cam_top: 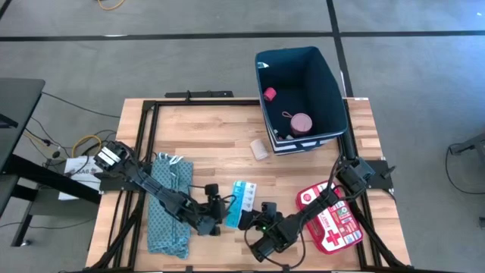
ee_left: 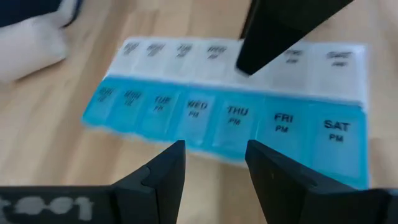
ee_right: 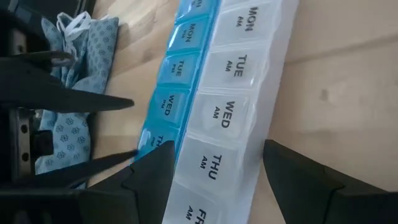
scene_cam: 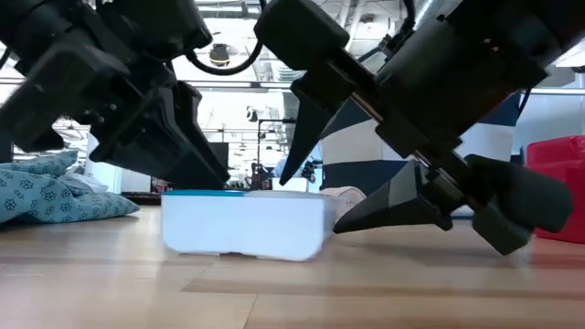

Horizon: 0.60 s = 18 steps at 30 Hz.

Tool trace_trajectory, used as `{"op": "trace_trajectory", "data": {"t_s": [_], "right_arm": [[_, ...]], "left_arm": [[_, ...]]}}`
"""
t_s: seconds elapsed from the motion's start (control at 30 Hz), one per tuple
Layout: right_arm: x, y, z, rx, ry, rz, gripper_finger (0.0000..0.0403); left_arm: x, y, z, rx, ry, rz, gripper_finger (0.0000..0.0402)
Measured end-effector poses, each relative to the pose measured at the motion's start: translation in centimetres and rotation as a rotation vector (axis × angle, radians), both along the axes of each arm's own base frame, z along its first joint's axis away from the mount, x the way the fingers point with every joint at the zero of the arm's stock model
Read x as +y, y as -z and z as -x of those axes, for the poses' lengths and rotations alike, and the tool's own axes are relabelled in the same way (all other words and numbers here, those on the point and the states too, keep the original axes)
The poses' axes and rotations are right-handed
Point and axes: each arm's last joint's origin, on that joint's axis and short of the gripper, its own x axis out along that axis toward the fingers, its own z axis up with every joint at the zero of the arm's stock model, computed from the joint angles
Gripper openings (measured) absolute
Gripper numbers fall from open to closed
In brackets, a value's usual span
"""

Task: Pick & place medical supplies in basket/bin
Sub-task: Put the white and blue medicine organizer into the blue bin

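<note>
The light blue pill organizer strip (cam_top: 241,202) lies flat on the wooden table, near its front edge. My left gripper (ee_left: 214,149) is open, its fingertips at the strip's blue long edge near the THU box. From the opposite side my right gripper (ee_right: 217,146) is open and stands astride the white row around WED and THU. The red-and-white first aid pouch (cam_top: 331,216) lies at the front right. The beige bandage roll (cam_top: 260,149) rests in front of the navy bin (cam_top: 333,83). Inside the bin are the pink tape roll (cam_top: 301,123) and the pink cube (cam_top: 269,94). My left gripper's fingertips (ee_left: 177,152) sit right at the strip's blue long edge (ee_left: 211,140); whether they touch it I cannot tell. My right gripper slants down with one finger (scene_cam: 297,137) over the strip's top and the other (scene_cam: 384,206) beside its white long side (ee_right: 273,81); whether they touch it I cannot tell.
A folded teal patterned cloth (cam_top: 168,205) lies at the front left under the left arm. The bin stands at the table's far right. Bare wood lies between the strip and the bin. Cables and the black table frame run along the edges.
</note>
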Motion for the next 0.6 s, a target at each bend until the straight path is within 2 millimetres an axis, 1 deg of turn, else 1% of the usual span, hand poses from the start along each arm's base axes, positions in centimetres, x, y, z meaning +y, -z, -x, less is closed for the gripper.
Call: {"op": "trace_trajectory", "data": {"t_s": [0.1, 0.27, 0.47, 0.6], "right_arm": [[0.0, -0.1, -0.2, -0.015, 0.0, -0.013, 0.0234], [-0.4, 0.0, -0.5, -0.003, 0.004, -0.033, 0.0234], [0.0, 0.1, -0.3, 0.026, -0.029, -0.066, 0.0234], [0.6, 0.1, 0.1, 0.035, -0.045, -0.089, 0.0234]], "left_arm": [[0.0, 0.3, 0.1, -0.051, 0.019, 0.043, 0.0164], [0.3, 1.0, 0.1, -0.019, -0.007, 0.037, 0.0164], [0.1, 3.1, -0.2, 0.006, -0.049, 0.038, 0.0164], [0.1, 3.3, -0.3, 0.0, -0.052, 0.043, 0.0164]]}}
